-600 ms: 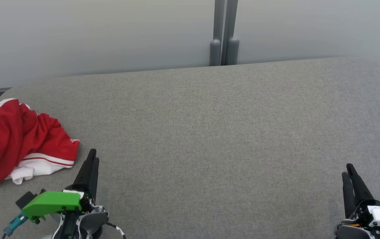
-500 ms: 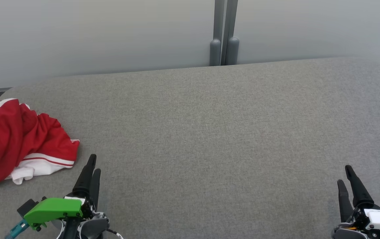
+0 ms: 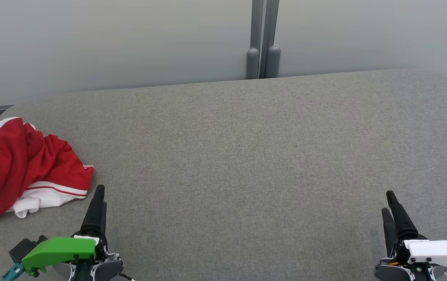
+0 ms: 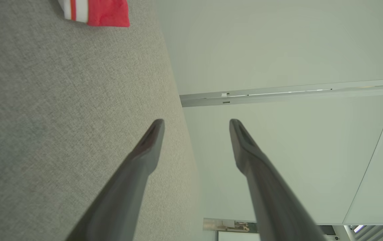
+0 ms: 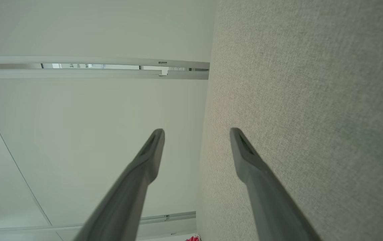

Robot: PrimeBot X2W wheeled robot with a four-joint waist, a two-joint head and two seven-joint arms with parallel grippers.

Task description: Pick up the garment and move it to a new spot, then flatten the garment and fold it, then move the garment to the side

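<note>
The garment [image 3: 20,164] is a crumpled red cloth with white striped trim, lying at the left edge of the grey table [image 3: 246,156]. A corner of the garment [image 4: 96,11] shows at the top of the left wrist view. My left gripper [image 3: 98,193] hovers at the lower left, just right of the cloth and apart from it. Its fingers [image 4: 144,147] stand open with nothing between them. At the lower right my right gripper [image 3: 388,201] is far from the cloth, open and empty, as its wrist view shows around its own midpoint [image 5: 196,134].
A pale wall with a grey vertical post [image 3: 262,39] runs behind the table's far edge. The table's rounded corners lie at far left and far right.
The left gripper has drawn back slightly toward the near edge of the table, and the right one has moved left. The left one has also shifted slightly left. The garment has not moved.
</note>
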